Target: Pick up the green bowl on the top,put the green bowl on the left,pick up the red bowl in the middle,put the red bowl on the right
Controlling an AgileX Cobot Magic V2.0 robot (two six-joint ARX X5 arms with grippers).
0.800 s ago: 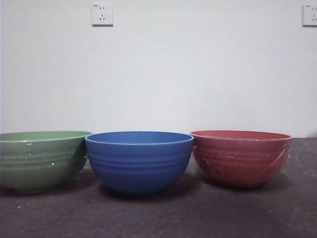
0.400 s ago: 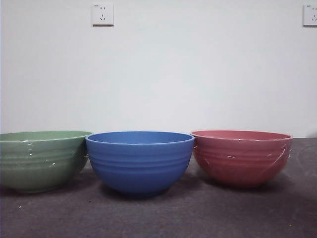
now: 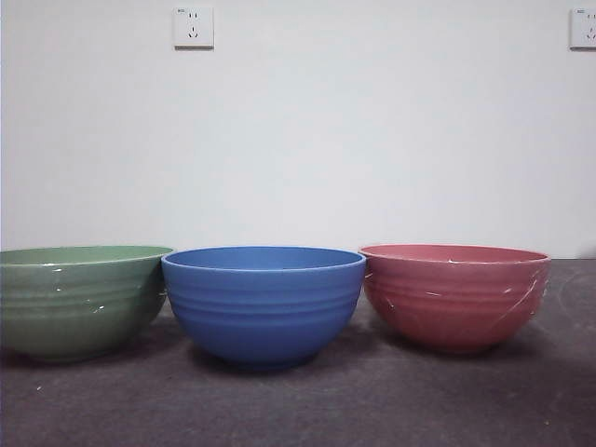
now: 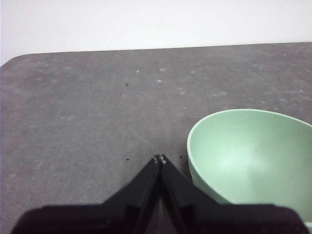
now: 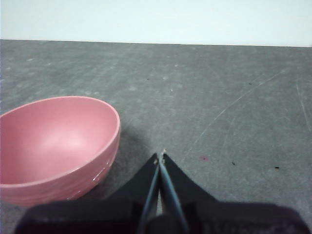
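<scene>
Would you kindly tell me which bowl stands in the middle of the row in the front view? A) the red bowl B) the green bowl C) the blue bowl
C: the blue bowl stands between the green bowl and the red bowl.

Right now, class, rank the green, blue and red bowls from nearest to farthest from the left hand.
1. Green bowl, beside the left hand.
2. Blue bowl, middle of the row.
3. Red bowl, far end, by the right hand.
</scene>
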